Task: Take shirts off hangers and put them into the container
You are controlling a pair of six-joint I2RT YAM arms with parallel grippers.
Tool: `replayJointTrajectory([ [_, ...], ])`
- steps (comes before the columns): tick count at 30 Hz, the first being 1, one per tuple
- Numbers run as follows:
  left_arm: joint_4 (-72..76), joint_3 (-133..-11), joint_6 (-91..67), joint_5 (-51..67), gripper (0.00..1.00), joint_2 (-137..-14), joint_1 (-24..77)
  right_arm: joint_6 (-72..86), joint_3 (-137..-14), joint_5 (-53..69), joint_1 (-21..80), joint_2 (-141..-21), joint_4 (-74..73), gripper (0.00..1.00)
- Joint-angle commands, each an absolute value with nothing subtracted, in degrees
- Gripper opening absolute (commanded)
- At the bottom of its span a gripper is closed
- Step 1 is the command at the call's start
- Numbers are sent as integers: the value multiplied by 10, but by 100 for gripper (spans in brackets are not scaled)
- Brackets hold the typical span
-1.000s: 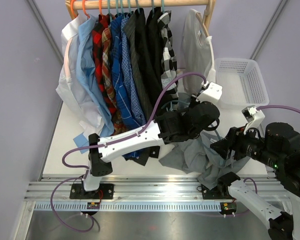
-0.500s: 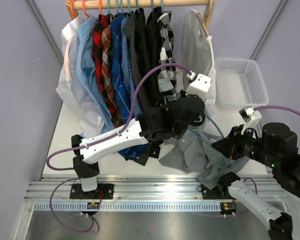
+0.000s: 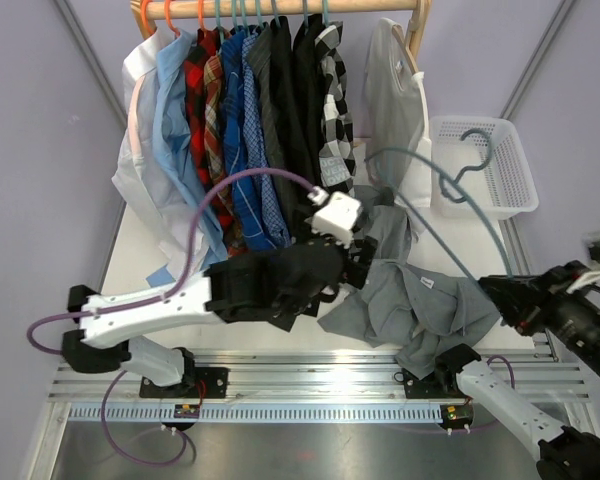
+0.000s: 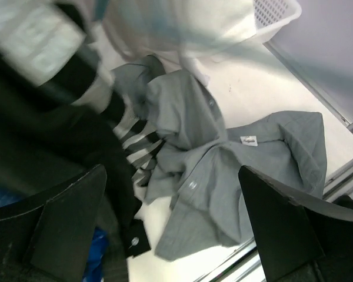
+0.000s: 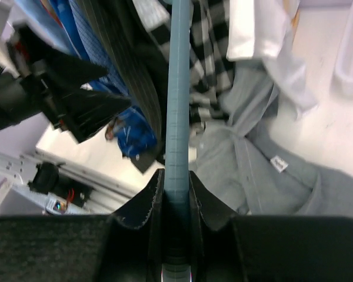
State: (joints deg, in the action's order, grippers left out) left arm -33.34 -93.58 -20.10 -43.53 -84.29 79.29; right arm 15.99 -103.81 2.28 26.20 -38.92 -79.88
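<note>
Top external view: a soft grey shirt (image 3: 420,310) lies crumpled on the white table (image 3: 120,310), off its hanger (image 3: 478,134). The thin plastic hanger's curved hook is over the white lattice container (image 3: 520,170). Left wrist view: the left gripper (image 4: 172,176) has its claw spread wide above the grey shirt, holding nothing. The writing on a small white label (image 4: 249,140) is too tiny to read. Right wrist view: the right gripper (image 5: 176,188) pinches one end of the hanger.
</note>
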Motion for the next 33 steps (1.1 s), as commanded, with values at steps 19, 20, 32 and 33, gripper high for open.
replayJointTrajectory([
  [19,-399,-739,-379,-593,99,-607,868,123,-1025,-69,260,-543,-513,0],
  [20,-400,-734,-383,-596,99,-600,870,119,-1034,-76,260,-558,-501,0],
  [32,-388,-672,-403,-594,99,-548,883,77,-1265,-116,261,-831,-475,0],
  [33,-387,-670,-403,-593,99,-541,884,72,-1283,-124,262,-863,-476,0],
])
